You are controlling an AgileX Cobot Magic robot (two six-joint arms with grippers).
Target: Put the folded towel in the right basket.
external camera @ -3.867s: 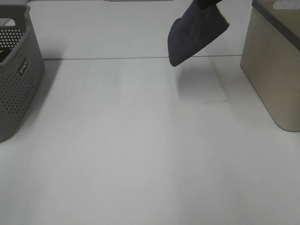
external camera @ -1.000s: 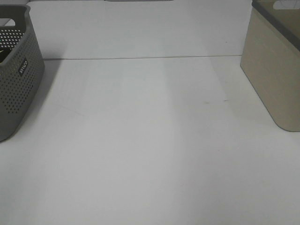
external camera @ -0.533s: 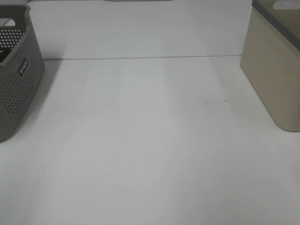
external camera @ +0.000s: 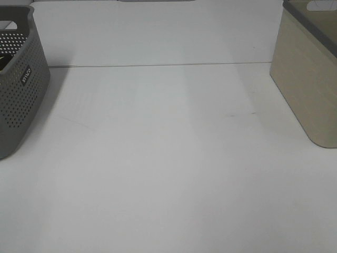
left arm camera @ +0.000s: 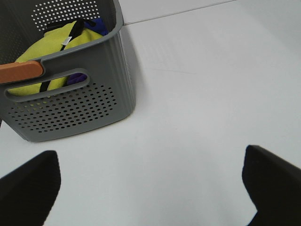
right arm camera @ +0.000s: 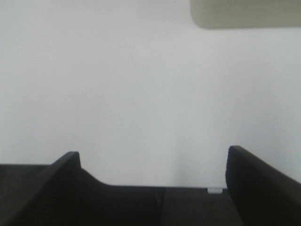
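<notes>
The white table [external camera: 168,158] was the biggest thing, and nothing lay on the part of it I could see. At its right edge stood the beige basket [external camera: 308,79], and at the left edge the grey basket with small holes [external camera: 18,84], which held yellow and blue cloth [left arm camera: 56,44] when seen from the left wrist. The left claw [left arm camera: 150,188] was spread wide and held nothing. The right claw [right arm camera: 153,174] was also released and empty, above the bare table, with the beige basket near it. I could not see the folded towel anywhere; probably it was inside the right basket, whose inside was hidden. So the task seemed finished, and the next move needed only that the arms go back to rest.
</notes>
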